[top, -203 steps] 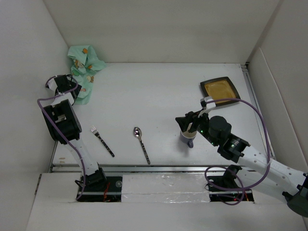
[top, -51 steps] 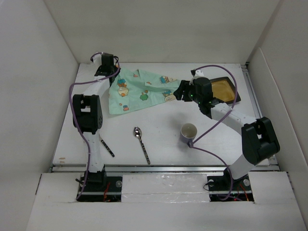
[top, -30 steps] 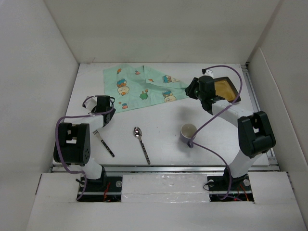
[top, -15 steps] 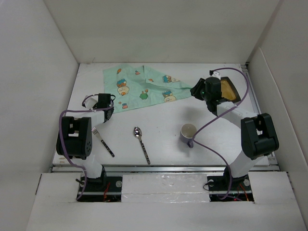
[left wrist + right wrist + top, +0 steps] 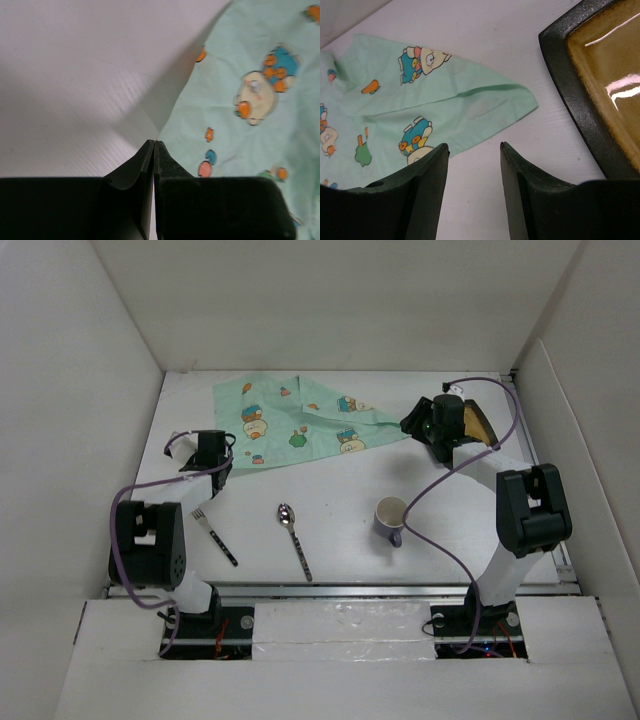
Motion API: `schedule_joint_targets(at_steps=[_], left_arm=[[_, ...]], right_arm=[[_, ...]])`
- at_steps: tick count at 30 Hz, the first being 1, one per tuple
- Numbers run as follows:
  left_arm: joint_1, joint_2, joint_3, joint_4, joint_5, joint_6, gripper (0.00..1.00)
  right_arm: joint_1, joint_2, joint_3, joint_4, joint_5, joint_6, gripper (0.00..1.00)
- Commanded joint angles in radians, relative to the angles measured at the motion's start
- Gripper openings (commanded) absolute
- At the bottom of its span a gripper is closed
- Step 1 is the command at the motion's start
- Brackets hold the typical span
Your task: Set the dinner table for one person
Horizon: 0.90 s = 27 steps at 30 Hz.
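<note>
Poised over the counter (image 5: 340, 480) at either end of the placemat (image 5: 300, 425)
With left jaws pressed together at its edge; with right jaws apart, empty, beside the plate (image 5: 610, 65)

Open just beyond the mug (image 5: 390, 517) — bare dinner table (image 5: 340, 475) up to the placemat (image 5: 300, 423). Barred left of the mug by a spoon (image 5: 296, 545), further left by a fork (image 5: 215, 536). Crowded beyond and right of it by the dark plate (image 5: 480, 427).
</note>
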Motion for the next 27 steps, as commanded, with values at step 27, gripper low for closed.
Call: schedule_joint_targets(at_steps=[27], left_arm=[[-0.037, -0.402, -0.174, 0.360, 0.043, -0.021, 0.00]], right_arm=[[-0.019, 0.326, 0.375, -0.527, -0.165, 0.127, 0.47]])
